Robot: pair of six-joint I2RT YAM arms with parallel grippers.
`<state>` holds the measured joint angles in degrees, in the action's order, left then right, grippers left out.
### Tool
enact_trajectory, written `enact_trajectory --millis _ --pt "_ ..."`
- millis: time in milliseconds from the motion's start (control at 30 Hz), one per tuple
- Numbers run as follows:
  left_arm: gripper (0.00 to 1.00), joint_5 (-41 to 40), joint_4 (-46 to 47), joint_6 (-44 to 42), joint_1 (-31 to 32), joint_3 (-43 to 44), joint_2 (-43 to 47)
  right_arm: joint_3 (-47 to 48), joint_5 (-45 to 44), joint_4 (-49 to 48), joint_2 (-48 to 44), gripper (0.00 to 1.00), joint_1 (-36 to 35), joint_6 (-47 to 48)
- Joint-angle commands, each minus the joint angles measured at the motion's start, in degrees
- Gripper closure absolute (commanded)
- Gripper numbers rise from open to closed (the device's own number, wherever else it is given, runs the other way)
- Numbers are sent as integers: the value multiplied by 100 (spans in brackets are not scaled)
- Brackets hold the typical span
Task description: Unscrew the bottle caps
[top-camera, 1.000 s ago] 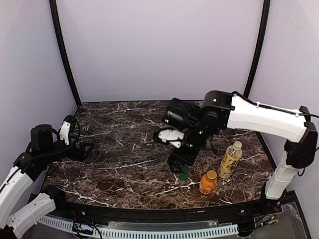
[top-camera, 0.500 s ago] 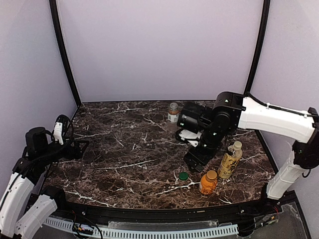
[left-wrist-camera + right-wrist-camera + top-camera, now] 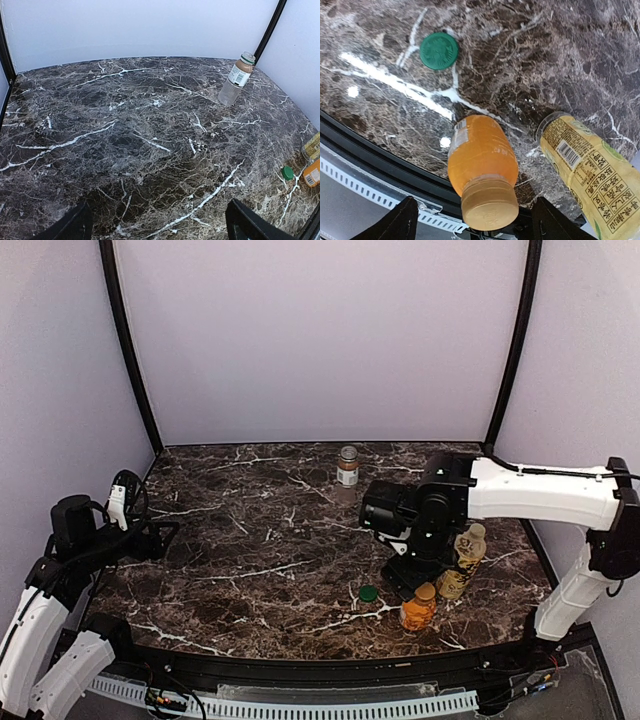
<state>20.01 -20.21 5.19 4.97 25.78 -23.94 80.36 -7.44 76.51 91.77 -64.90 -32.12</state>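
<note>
The short orange bottle stands capped near the table's front right; in the right wrist view it sits right below my open right gripper, its cap between the spread fingers. The taller yellow-labelled bottle stands capped just right of it, and shows in the right wrist view. The brownish bottle with white label stands at the back centre, without a cap in the top view; it shows in the left wrist view. My left gripper is open and empty at the far left.
A loose green cap lies on the marble table left of the orange bottle, also seen in the right wrist view. The table's front edge and black rail run close under the orange bottle.
My right arm has swung from the table's middle back and down to the right, over the orange bottle, uncovering the brownish bottle. The left arm has drawn slightly left.
</note>
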Motion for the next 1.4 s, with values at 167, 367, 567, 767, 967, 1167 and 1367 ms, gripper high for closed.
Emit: enact_trajectory --millis 167,367,567,767,967,1167,1367 --pt "8 111 70 19 -54 -54 -23 -487 101 612 -68 30 146 -242" --pt "8 111 70 17 -61 -56 -28 -582 265 536 -121 44 153 -176" --pt "9 135 83 17 -61 -58 -39 -715 323 486 -168 48 167 -182" --pt "9 196 87 8 -65 -58 -50 -853 388 376 -99 55 197 -58" --pt "9 327 119 7 -66 -72 -83 -771 353 310 -80 53 221 48" --pt "9 328 121 1 -61 -67 -82 -706 305 250 -54 50 254 142" --pt "9 335 119 6 -66 -64 -75 -688 283 138 -95 55 286 194"
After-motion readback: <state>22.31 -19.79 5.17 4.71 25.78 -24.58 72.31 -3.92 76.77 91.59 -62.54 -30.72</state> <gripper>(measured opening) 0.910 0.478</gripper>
